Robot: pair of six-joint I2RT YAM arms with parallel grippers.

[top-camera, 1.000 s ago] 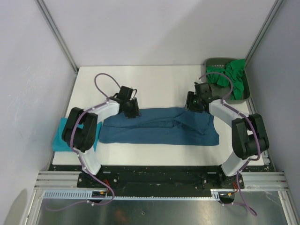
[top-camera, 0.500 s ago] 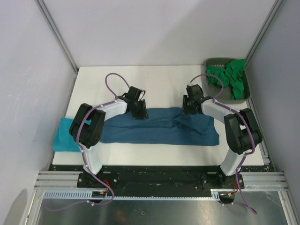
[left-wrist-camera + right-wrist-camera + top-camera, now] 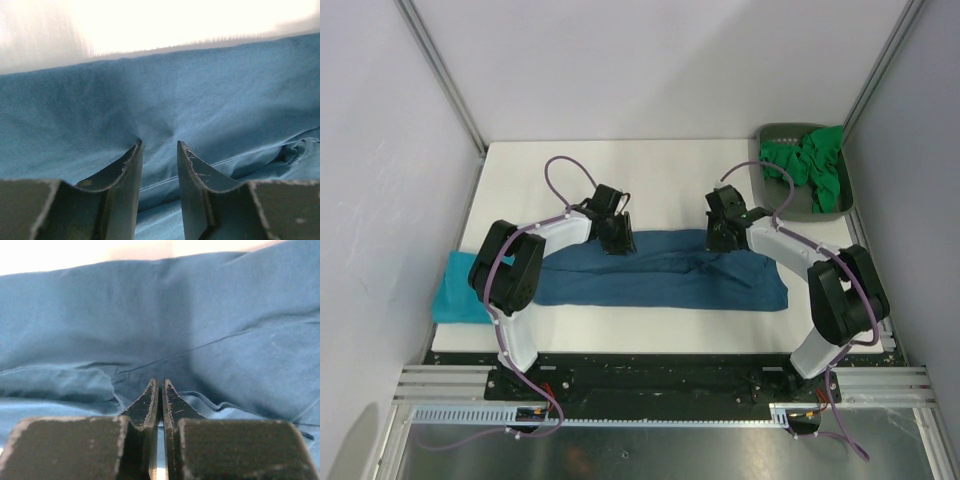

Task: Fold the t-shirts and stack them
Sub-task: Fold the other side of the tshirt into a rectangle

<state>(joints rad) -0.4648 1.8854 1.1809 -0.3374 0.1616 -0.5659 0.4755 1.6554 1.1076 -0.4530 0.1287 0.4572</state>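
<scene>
Fold step, pick-up.

- Dark steel-blue cloth t-shirt [image 3: 660, 275] lies flat as a long band, left to right, across the middle of the white table [image 3: 670, 175]. Judged: it is spread out so that its far edge can be lifted at two points and brought toward the near edge.
- Left gripper [image 3: 618, 243] sits on the cloth, in from the far edge, left of centre. Its fingers [image 3: 127, 172] stand a narrow gap apart, tips pressed into the cloth, with creases running into the gap. Likely a pinch being formed, not yet firm.
- Right gripper [image 3: 718, 240] is over the cloth, in from the far edge, right of centre. Its fingers [image 3: 147, 400] are together, tips down by a seam. Whether cloth is caught between them cannot be told.
- The two grippers are apart along the cloth, probably so the fold comes up level.
- Turquoise cloth t-shirt [image 3: 450, 298] lies folded at the near left, likely the stack's base.
- Bright green cloth t-shirts [image 3: 810, 165] sit crumpled in the dark grey plastic tray [image 3: 788, 203], far right, waiting.
</scene>
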